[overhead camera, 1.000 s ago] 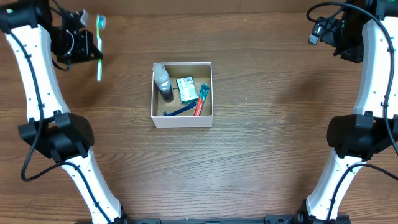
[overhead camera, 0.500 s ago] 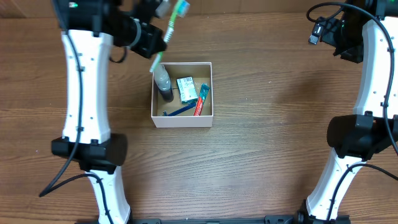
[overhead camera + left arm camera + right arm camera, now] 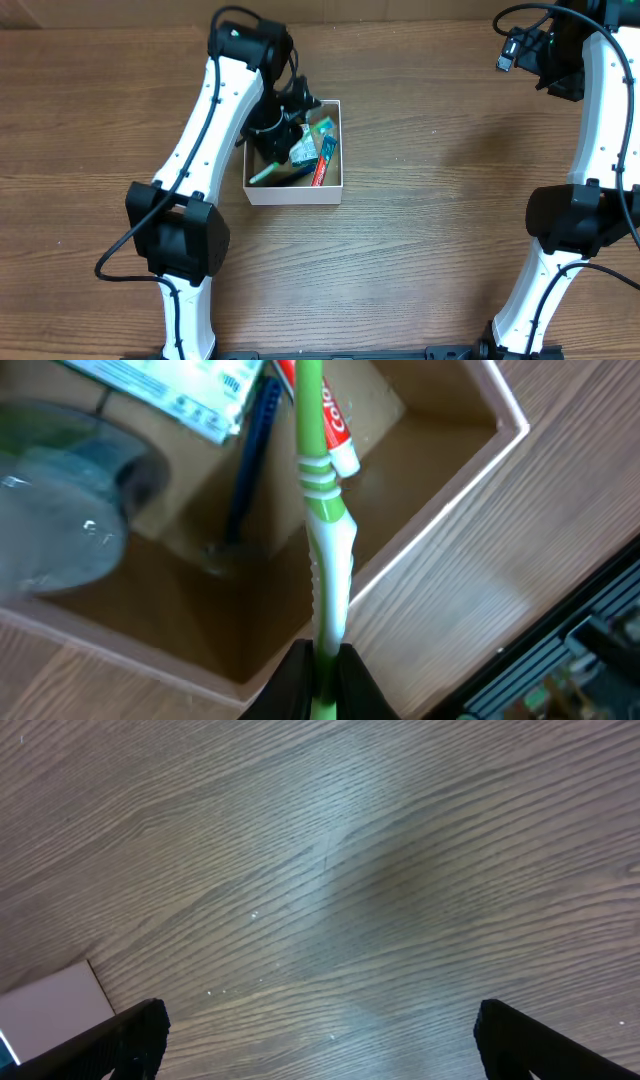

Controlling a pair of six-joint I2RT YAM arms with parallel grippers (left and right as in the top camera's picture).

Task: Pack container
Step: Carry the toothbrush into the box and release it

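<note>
Now the left gripper (image 3: pixel 322 665) — clamped on a green toothbrush (image 3: pixel 322 510) — hangs over the container (image 3: pixel 295 193); the right gripper (image 3: pixel 320 1035) stands wide apart.

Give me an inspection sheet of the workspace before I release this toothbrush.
Surface: brown wooden table.
Job's things: the container holds a clear bottle, a green packet, a blue-handled item and a red toothpaste tube. The green toothbrush is angled into it; whether its head touches the floor cannot be told.
Clutter: nothing seen.
Grippers: left gripper fingers shut on the toothbrush handle, over the container; right gripper open above bare wood.
Cables: black cable loops off the left arm, away from the container.
Surroundings: a black frame and blurred items beyond the table edge.
</note>
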